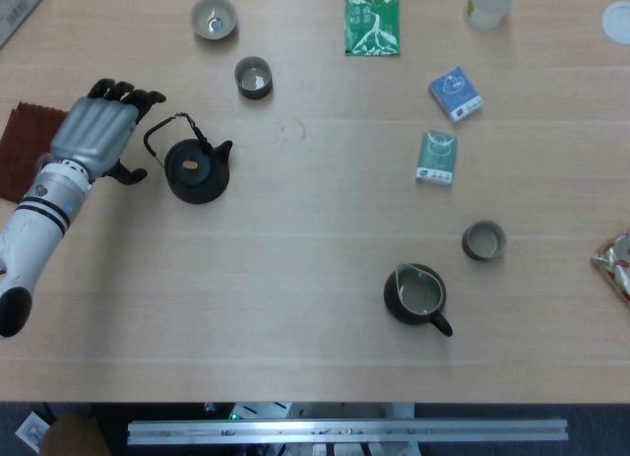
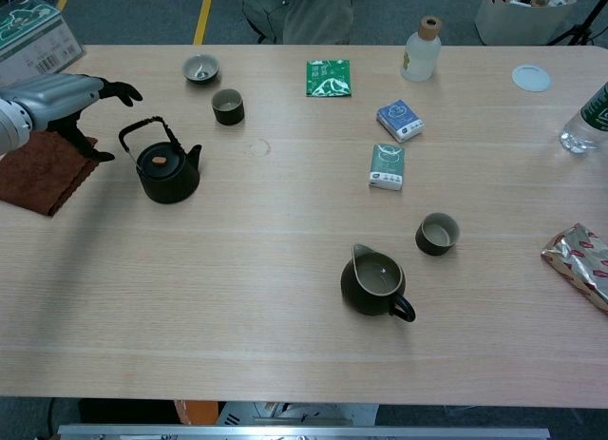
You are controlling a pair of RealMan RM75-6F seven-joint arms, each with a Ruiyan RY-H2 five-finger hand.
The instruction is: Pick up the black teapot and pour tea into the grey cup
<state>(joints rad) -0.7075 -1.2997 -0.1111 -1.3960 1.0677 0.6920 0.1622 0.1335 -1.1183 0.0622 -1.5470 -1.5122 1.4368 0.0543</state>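
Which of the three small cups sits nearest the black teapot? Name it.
The dark cup just beyond the black teapot. The paler cup lies farther back; the third cup sits far right.

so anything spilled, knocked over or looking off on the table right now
Nothing stands out. The black teapot stands upright with its lid on and its handle up, the left hand open beside it, not holding it. No spill shows.

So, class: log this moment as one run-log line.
left hand: open, beside black teapot | teapot: upright on table | grey cup: untouched | right hand: not visible
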